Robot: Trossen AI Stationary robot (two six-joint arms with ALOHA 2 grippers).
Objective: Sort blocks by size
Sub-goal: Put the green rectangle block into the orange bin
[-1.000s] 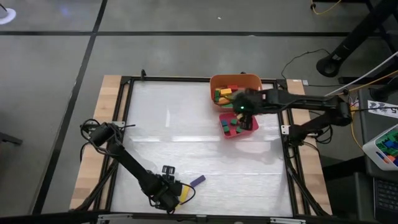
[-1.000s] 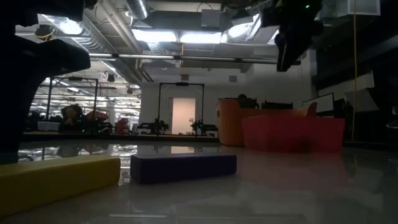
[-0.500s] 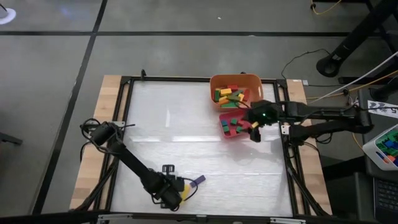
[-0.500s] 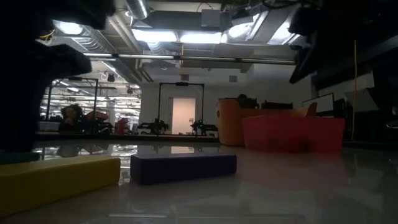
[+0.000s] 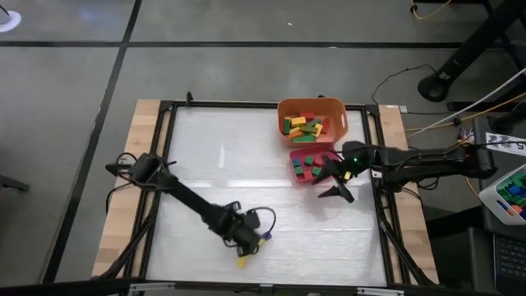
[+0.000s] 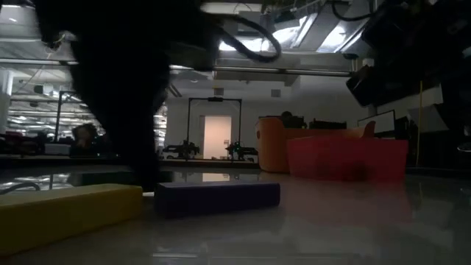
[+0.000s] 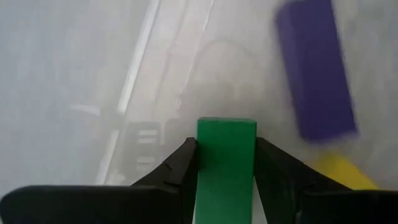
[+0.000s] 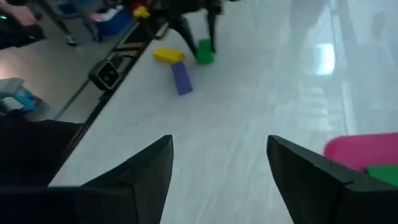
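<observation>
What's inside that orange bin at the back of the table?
The orange bin holds a loose heap of blocks: green, yellow and red ones show on top. Whatever lies underneath the heap is covered.

The left gripper (image 7: 225, 163) closed on a green bar (image 7: 225, 165) (purple bar (image 7: 316, 70) just ahead); the right gripper (image 5: 335, 181) withdrew from the orange bin (image 5: 312, 108).

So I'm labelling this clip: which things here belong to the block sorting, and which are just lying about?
Part of the job:
- green block, gripped in the left claw
- purple block and yellow block on the table
- blocks in the orange bin and the pink tray
- right claw, open beside the tray

Just lying about:
- loose cables
- blue crate off the table
</observation>
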